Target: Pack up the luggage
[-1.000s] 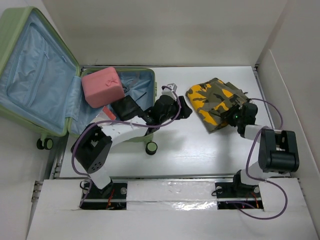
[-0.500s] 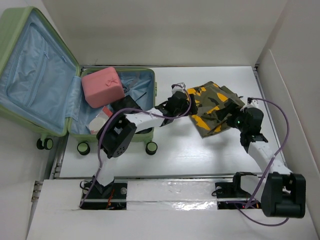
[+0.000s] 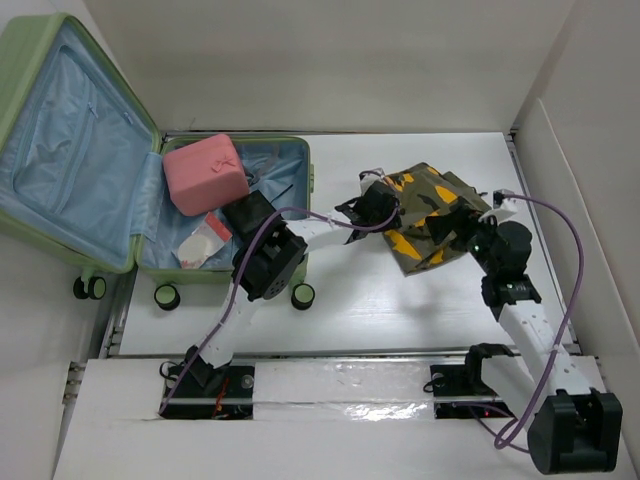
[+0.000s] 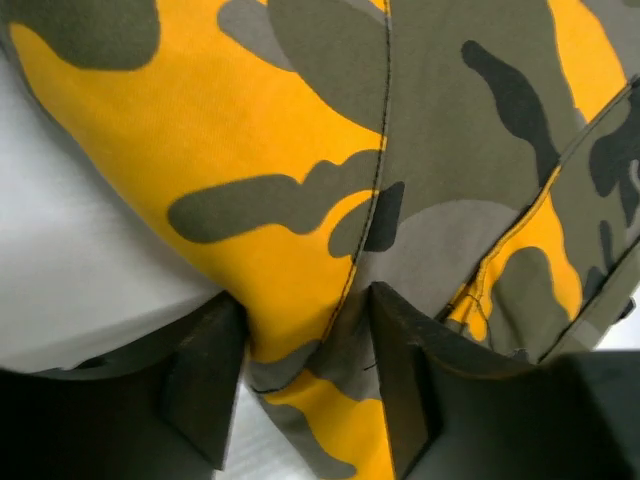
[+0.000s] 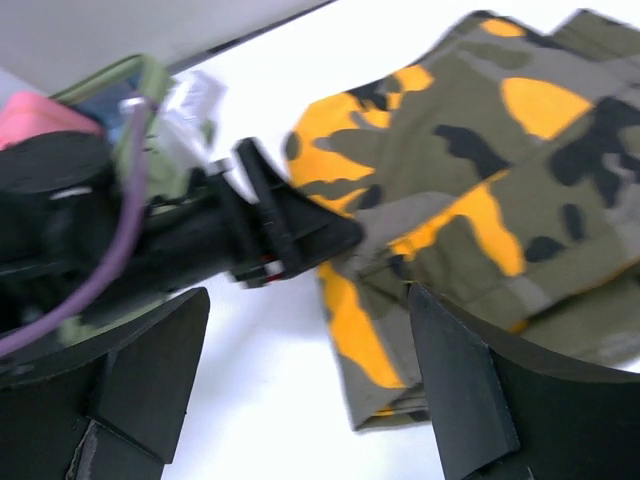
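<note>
The luggage (image 3: 70, 130) lies open at the left, pale green with blue lining, and a pink case (image 3: 205, 172) rests in its base. An olive-and-orange camouflage cloth (image 3: 430, 190) lies on the table at centre right. My left gripper (image 3: 372, 208) reaches across to the cloth's left edge. In the left wrist view the left gripper (image 4: 305, 360) is closing on a bunched fold of the cloth (image 4: 300, 150). My right gripper (image 3: 452, 228) hovers over the cloth's near right part. In the right wrist view the right gripper (image 5: 300, 390) stands wide open above the cloth's (image 5: 480, 160) near edge.
A black item (image 3: 250, 215) and a white packet (image 3: 203, 243) lie in the luggage base beside the pink case. The luggage's wheels (image 3: 302, 295) face the near side. A white wall panel (image 3: 570, 200) borders the table on the right.
My left arm came down to the camouflage cloth and began closing on its left edge. The right gripper opened wide and its arm stretched out.
</note>
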You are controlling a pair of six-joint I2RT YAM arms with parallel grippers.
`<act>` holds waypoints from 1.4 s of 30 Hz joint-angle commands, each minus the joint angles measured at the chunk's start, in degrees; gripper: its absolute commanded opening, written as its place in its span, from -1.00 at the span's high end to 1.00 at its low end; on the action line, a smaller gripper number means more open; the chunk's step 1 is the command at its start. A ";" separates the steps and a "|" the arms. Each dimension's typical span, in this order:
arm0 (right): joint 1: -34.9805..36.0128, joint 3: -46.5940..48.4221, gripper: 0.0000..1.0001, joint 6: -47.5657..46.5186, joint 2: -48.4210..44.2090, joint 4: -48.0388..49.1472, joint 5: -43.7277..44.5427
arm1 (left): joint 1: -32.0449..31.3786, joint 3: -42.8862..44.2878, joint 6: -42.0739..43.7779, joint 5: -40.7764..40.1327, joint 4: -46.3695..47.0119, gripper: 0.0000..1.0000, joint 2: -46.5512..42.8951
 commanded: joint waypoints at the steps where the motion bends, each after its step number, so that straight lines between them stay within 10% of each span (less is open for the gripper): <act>1: 3.19 2.98 -0.71 1.64 -0.11 5.29 -0.98 | -1.29 3.79 -3.53 0.67 -3.21 0.10 3.49; 4: 6.79 6.76 -0.71 1.82 1.38 7.14 1.30 | -1.30 3.10 -4.67 1.00 1.52 0.33 3.06; 7: 8.81 8.26 -0.71 1.12 0.51 7.32 2.53 | -0.69 2.39 -4.07 2.68 3.99 1.00 2.88; 21: 7.77 1.59 -0.73 -1.61 -7.67 7.49 11.07 | 9.23 -3.39 15.53 5.57 -4.09 1.00 -32.16; 30: 7.77 1.32 -0.74 -1.61 -6.44 7.67 8.87 | 38.54 -27.55 15.10 14.09 -9.46 1.00 -61.33; 37: 7.24 1.50 -0.74 -2.31 -6.96 7.23 6.76 | 55.20 -42.07 17.11 17.46 -9.54 1.00 -63.39; 42: 7.24 1.49 -0.75 -2.40 -6.09 7.41 6.58 | 55.83 -42.35 17.64 10.25 -12.34 1.00 -60.93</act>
